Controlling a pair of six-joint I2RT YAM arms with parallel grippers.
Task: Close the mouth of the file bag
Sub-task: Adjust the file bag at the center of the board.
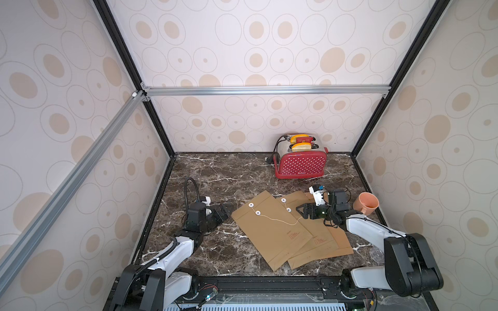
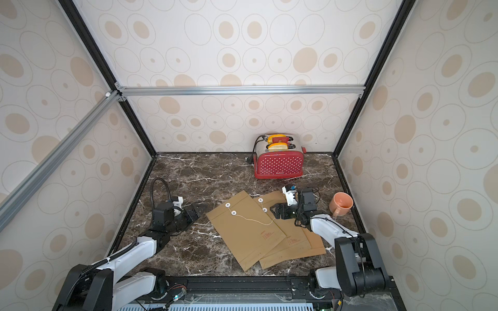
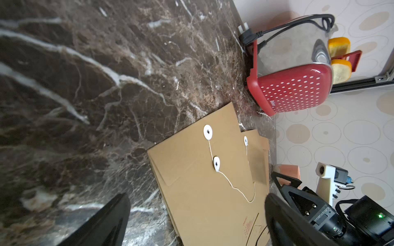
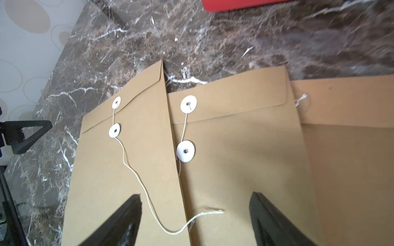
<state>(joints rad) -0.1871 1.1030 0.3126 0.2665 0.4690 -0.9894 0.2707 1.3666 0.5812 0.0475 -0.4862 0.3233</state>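
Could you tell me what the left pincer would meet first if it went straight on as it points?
Probably the near edge of the top file bag, which lies just ahead of the open left pincer, though depth is unclear.

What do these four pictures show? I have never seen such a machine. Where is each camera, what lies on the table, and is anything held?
You see two robot arms, each ending in a gripper. Two pictures look down from above, almost alike; the others come from a camera on each wrist. On the marble table lie three overlapping brown file bags, plus a red toaster holding bread and an orange mug. The left gripper is open beside the bags. The right gripper is open over the loose string of the top one. Nothing is held.
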